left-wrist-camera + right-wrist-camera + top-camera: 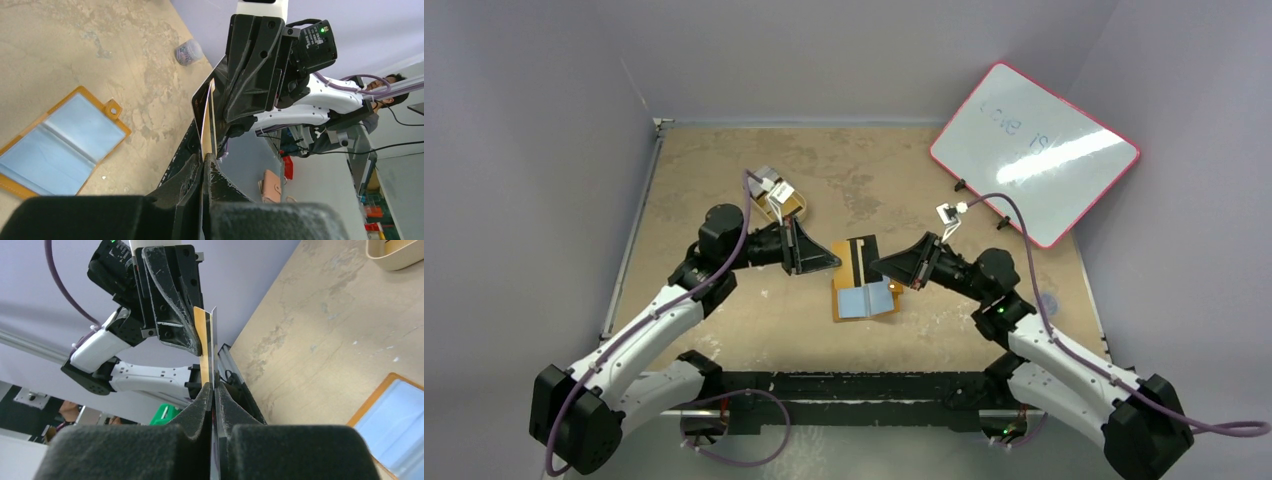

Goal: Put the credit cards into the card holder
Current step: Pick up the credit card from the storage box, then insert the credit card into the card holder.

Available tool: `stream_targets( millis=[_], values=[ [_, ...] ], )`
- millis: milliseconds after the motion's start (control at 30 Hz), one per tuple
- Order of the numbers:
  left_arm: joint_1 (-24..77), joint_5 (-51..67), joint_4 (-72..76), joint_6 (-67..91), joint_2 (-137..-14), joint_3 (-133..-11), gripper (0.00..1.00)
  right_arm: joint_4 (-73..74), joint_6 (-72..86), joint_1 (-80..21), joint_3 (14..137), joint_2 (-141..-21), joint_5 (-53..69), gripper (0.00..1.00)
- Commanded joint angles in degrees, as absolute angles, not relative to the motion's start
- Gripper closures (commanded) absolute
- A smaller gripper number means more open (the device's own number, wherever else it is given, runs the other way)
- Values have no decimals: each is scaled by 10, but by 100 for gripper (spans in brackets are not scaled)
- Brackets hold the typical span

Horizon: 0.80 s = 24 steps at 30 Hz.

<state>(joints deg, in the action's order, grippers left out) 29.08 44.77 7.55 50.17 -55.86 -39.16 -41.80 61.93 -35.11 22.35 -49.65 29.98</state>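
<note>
A gold-brown credit card [856,262] with a dark stripe is held flat above the table between both grippers. My left gripper [836,262] is shut on its left end, and my right gripper [876,266] is shut on its right end. In the left wrist view the card [212,117] runs up from my closed fingertips [206,157], with a second thin, darker card edge beside it. The right wrist view shows the same card [202,347] between my closed fingers [213,387]. The orange-tan card holder [864,300] lies open below, blue pockets up [60,145].
A cream oval tray [784,205] with more cards stands behind the left gripper and also shows in the right wrist view [395,255]. A whiteboard [1034,150] leans at the back right. A small round object [187,51] lies near the table's right edge.
</note>
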Motion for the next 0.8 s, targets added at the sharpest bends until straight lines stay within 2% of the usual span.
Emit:
stream_targets(
  millis=[0, 167, 333, 433, 767],
  values=[
    [285, 443, 57, 464, -557, -416, 100, -384, 575, -345, 253, -473, 317, 96],
    [285, 434, 48, 467, -562, -423, 100, -309, 545, -344, 268, -477, 304, 100],
    [285, 337, -103, 389, -575, -448, 100, -200, 513, -344, 270, -476, 234, 100],
    [286, 297, -140, 380, -580, -444, 100, -163, 513, -344, 258, -487, 201, 100],
    [308, 277, 20, 490, -630, -350, 100, -67, 469, -344, 292, -613, 103, 100]
  ],
)
